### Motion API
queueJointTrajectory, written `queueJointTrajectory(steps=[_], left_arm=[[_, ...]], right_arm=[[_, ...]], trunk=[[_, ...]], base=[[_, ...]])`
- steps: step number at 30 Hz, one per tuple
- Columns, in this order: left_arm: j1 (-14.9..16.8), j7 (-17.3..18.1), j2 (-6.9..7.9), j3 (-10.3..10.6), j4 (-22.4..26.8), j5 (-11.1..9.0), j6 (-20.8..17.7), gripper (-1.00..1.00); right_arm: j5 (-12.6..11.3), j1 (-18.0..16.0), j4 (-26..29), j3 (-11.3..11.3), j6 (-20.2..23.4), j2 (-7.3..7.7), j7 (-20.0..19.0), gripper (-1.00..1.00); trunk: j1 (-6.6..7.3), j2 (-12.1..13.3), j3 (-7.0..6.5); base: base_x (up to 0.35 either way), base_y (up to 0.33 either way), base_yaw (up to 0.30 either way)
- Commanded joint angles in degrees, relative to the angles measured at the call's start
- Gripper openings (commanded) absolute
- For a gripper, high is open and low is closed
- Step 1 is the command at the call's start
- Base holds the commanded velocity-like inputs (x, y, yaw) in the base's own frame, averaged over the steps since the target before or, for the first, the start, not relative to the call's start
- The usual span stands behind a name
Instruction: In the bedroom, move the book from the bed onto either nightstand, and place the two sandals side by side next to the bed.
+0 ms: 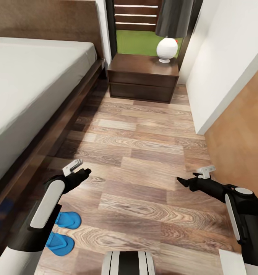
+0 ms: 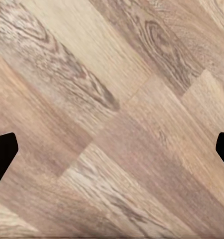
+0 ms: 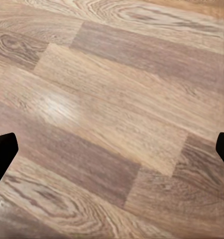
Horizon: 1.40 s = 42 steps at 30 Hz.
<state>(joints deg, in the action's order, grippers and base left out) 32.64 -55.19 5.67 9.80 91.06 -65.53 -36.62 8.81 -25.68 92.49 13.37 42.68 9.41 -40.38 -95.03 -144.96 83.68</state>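
Observation:
Two blue sandals [image 1: 68,220] [image 1: 60,244] lie close together on the plank floor beside the bed [image 1: 29,84], partly hidden by my left forearm. My left gripper [image 1: 84,172] [image 2: 112,149] hovers open above bare floor just ahead of them, with nothing between its fingers. My right gripper [image 1: 182,181] [image 3: 112,149] is also open and empty, over the floor to the right. The nightstand [image 1: 143,78] stands at the far end by the headboard, and its top is bare except for a lamp [image 1: 167,49]. The book is out of view.
The bed's dark wooden side rail [image 1: 64,126] runs along the left. A white wall [image 1: 228,57] and a brown panel [image 1: 243,126] close in the right side. A window [image 1: 134,38] shows behind the nightstand. Open plank floor [image 1: 144,152] stretches between bed and wall.

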Motion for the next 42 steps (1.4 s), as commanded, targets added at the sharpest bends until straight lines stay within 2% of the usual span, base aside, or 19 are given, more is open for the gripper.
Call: queueJointTrajectory(steps=[1,10,18,24,42], left_arm=[[0.03,-0.53,0.05,0.07,0.08,-0.39,-0.11,1.0],[-0.66,-0.36,0.05,-0.12,0.05,-0.31,-0.06,1.0],[-0.96,-0.17,0.05,-2.48,-0.04,-0.37,0.03,1.0],[-0.99,-0.1,0.05,-2.87,-0.17,-0.48,-0.02,1.0],[-1.02,-0.02,0.05,-2.85,-0.43,-0.39,-0.17,1.0]], right_arm=[[0.6,-0.03,0.04,0.03,0.08,-0.01,-0.57,1.0],[0.63,-0.02,0.04,-0.44,-0.04,-0.01,-0.57,1.0],[0.62,-0.02,0.03,-0.56,0.04,-0.01,-0.57,1.0],[0.65,-0.06,0.04,-0.56,0.04,-0.01,-0.57,1.0],[0.62,0.07,0.04,-0.58,-0.05,-0.01,-0.57,1.0]], trunk=[[0.01,-0.02,0.04],[0.01,-0.02,0.03],[0.01,-0.02,-0.05],[0.01,-0.02,-0.1],[0.01,-0.02,-0.12]], base=[[0.066,-0.322,-0.008],[0.12,-0.197,-0.003],[0.02,-0.025,-0.143],[0.06,-0.003,-0.101],[0.289,-0.003,-0.012]])
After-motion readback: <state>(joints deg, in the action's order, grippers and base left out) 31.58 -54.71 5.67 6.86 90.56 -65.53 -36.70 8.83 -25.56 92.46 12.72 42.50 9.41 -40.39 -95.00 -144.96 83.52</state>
